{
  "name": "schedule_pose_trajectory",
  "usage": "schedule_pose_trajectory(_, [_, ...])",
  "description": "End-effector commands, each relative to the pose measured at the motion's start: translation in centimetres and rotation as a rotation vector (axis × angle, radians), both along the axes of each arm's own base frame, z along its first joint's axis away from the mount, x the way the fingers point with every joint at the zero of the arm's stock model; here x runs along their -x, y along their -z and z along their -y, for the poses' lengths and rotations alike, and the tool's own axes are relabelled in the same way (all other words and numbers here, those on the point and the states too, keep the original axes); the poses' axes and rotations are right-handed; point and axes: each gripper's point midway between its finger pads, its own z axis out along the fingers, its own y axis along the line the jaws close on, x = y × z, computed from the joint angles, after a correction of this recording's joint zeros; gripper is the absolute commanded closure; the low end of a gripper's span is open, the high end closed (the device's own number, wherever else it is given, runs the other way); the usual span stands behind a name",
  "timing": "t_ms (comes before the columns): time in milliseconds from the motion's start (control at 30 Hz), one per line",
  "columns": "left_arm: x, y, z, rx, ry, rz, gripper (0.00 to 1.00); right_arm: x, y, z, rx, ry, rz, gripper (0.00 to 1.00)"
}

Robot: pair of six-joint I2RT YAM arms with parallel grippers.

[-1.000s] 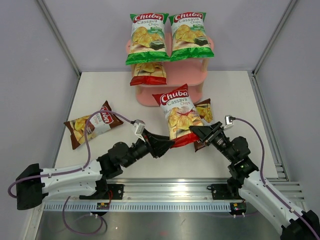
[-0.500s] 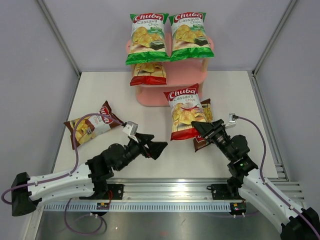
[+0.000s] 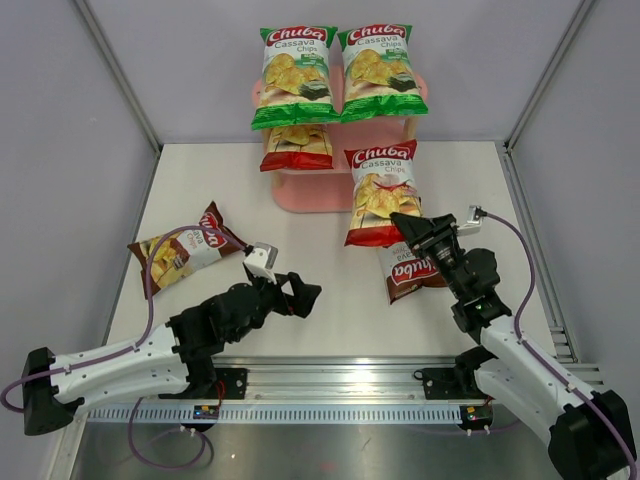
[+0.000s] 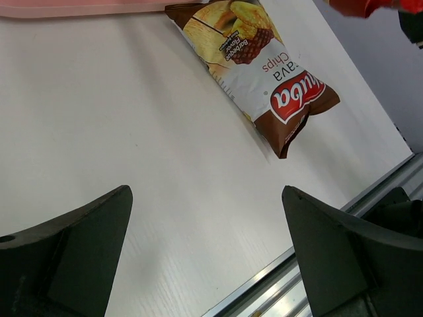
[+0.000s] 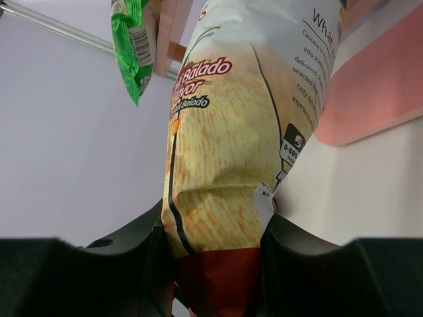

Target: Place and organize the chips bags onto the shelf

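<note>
Two green chips bags (image 3: 294, 88) (image 3: 382, 70) lie side by side on the top board of the pink shelf (image 3: 315, 190). A red bag (image 3: 297, 147) sits on its middle tier. My right gripper (image 3: 405, 232) is shut on the bottom edge of a second red bag (image 3: 381, 193), holding it upright in front of the shelf; the right wrist view shows that bag (image 5: 244, 132) pinched in the gripper (image 5: 215, 257). One brown bag (image 3: 185, 250) lies on the table at the left, another (image 3: 410, 270) below the right gripper. My left gripper (image 3: 300, 295) is open and empty over the table (image 4: 208, 244).
A metal rail (image 3: 330, 375) runs along the near table edge by the arm bases. Grey walls enclose the table on three sides. In the left wrist view the right-hand brown bag (image 4: 264, 59) lies ahead, with the shelf's foot (image 4: 66, 8) at the top.
My left gripper let go of the red bag, opened wide and drew back to the left. My right gripper carried the red bag away from me, up toward the shelf.
</note>
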Motion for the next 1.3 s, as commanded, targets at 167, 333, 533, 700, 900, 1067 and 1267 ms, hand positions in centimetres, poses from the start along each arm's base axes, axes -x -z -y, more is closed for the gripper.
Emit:
schedule_pose_trajectory(167, [-0.7,-2.2,-0.2,0.029,-0.032,0.033,0.01,-1.8,-8.3,-0.4,-0.076,-0.032,0.215,1.00])
schedule_pose_trajectory(333, [-0.6,-2.1,-0.7,0.018,-0.030,0.038,0.01,-4.0,-8.3,-0.5,-0.064,-0.031,0.213,1.00])
schedule_pose_trajectory(533, [-0.5,-2.2,-1.5,0.013,-0.038,0.048,0.01,-6.2,-8.7,-0.6,-0.071,-0.054,0.218,1.00])
schedule_pose_trajectory(700, [-0.5,-2.4,-1.9,0.017,-0.045,0.055,0.01,-8.2,-8.5,-0.9,-0.071,-0.064,0.209,1.00])
schedule_pose_trajectory(900, [-0.3,-2.6,-2.2,0.021,-0.043,0.064,0.01,-11.3,-7.8,-0.3,-0.042,-0.010,0.202,1.00])
schedule_pose_trajectory(1067, [-0.2,-2.7,-2.7,0.033,-0.049,0.067,0.01,-13.9,-7.5,-0.1,-0.048,0.022,0.212,1.00])
schedule_pose_trajectory(1267, [0.1,-2.8,-3.7,0.033,-0.062,0.067,0.01,-17.1,-6.6,-0.5,-0.050,0.042,0.232,1.00])
